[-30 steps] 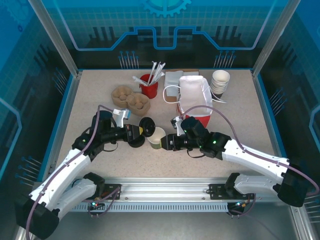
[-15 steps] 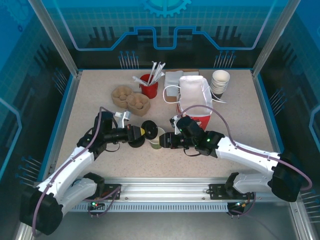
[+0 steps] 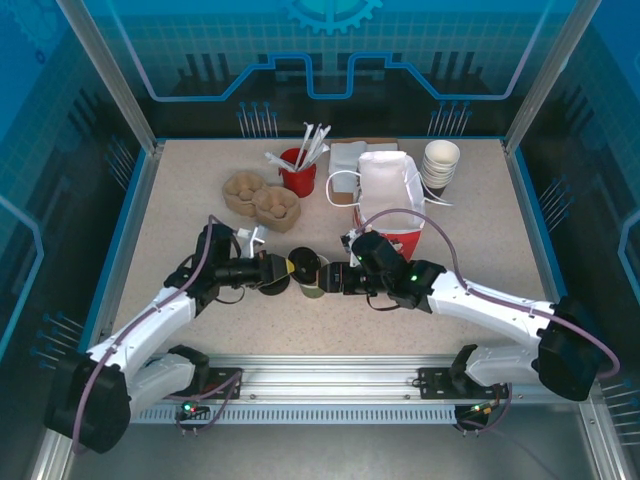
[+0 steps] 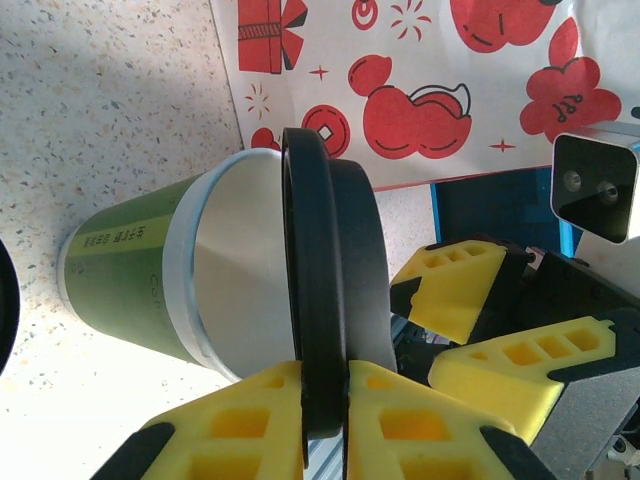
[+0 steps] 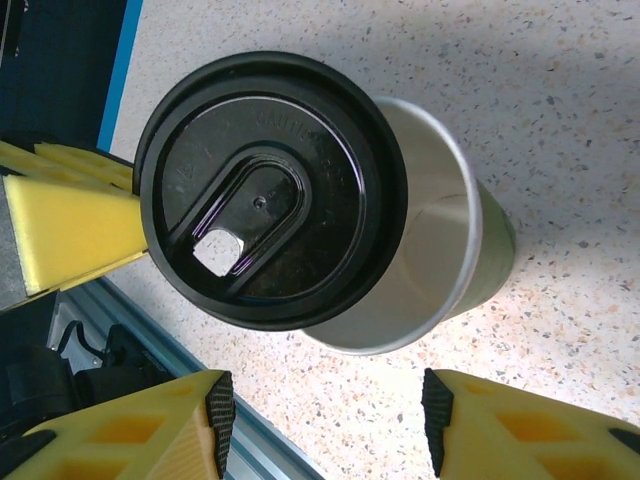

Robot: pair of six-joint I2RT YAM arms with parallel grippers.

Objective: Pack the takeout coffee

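The takeout coffee is an olive paper cup (image 3: 314, 291) (image 4: 120, 270) (image 5: 497, 258) standing in the middle of the table with its white inside showing. A round black lid (image 3: 303, 266) (image 4: 325, 290) (image 5: 265, 190) hangs edge-on at the cup's mouth and covers part of it, off-centre. My left gripper (image 3: 285, 271) (image 4: 325, 425) is shut on that lid's rim. My right gripper (image 3: 332, 280) (image 5: 325, 425) stands open just right of the cup, its fingers (image 5: 130, 430) apart and short of the cup wall, nothing between them. The red-and-white bag (image 3: 388, 195) (image 4: 400, 80) stands behind.
A stack of lidless cups (image 3: 441, 163) stands back right. A red holder with straws (image 3: 298, 172), a pulp cup carrier (image 3: 262, 197) and napkins (image 3: 350, 155) stand along the back. A black ring piece (image 4: 4, 300) lies left of the cup. The front rail (image 3: 320, 375) is near.
My left gripper has carried the lid rightward to the cup's mouth. My right gripper's jaws have spread wider, off the cup's wall.
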